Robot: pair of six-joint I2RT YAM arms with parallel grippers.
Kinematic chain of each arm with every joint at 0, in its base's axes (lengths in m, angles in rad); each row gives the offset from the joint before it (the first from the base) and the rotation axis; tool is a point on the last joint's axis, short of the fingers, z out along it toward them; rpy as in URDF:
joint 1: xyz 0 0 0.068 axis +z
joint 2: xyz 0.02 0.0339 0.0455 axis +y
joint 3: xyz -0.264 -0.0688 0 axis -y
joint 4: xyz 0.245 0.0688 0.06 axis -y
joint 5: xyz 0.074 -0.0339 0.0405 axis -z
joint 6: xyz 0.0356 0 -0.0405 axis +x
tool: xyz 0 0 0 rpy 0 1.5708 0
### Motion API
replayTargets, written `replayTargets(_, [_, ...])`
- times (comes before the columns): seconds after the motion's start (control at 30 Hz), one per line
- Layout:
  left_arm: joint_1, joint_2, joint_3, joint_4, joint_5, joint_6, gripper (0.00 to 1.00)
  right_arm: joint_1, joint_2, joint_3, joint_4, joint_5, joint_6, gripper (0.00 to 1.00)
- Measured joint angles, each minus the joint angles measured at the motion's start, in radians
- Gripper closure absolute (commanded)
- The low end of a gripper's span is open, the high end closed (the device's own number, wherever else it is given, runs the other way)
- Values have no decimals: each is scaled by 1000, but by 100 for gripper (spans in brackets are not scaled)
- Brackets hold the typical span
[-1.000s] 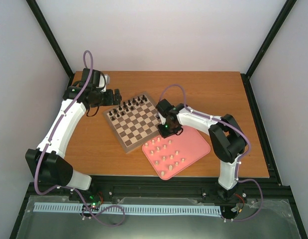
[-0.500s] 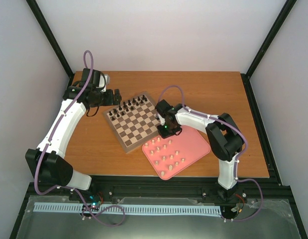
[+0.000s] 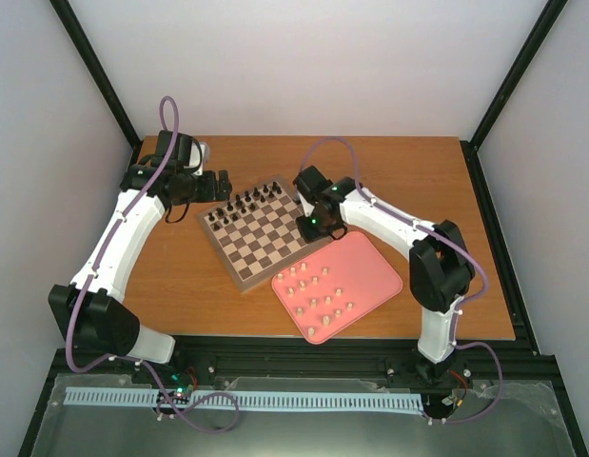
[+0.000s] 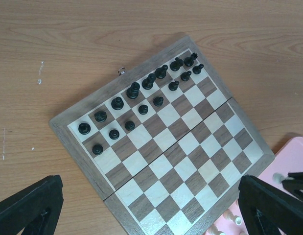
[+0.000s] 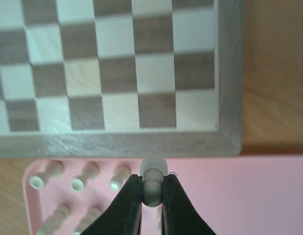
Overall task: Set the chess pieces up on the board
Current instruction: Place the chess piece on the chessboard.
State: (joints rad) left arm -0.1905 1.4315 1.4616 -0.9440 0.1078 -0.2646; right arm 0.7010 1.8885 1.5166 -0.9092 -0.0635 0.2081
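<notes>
Since a second ago your right claw (image 3: 313, 227) has drawn off the pink tray (image 3: 370, 271) and swung toward the far side. It now hangs at the right corner of the board (image 3: 264, 249), clenched on one pale piece (image 5: 153, 169) (the wrist view shows the fingers (image 5: 134, 196) pinching its body, its rounded end poking out past them). What the next move turns on: the empty squares lie to the left of that claw, and the two bare rows run along the board's near edge, from this corner toward the near left. The black pieces (image 4: 141, 93) fill the far rows. I cannot tell whether the held piece sits upright or tilted in the grip, so judge that before lowering. The other chess pieces (image 3: 318, 295) lie in the tray, which sits on the counter (image 3: 418, 181) just beside the board's near edge. Your left claw (image 3: 221, 187) hangs released by the board's far left corner, the farther of the two from those rows.
</notes>
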Motion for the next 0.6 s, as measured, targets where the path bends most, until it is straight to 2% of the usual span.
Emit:
replayTargets(0.17, [0,0,0,0,0,0,0,-14,19,143,-32,31,-2,97])
replayTargets(0.37, [0,0,0,0,1,0,0,-40,182,319,-70,60,-12,97])
replayTargets(0.6, [0,0,0,-1,-2,0,0,-60,274,354,-122,64,-29,97])
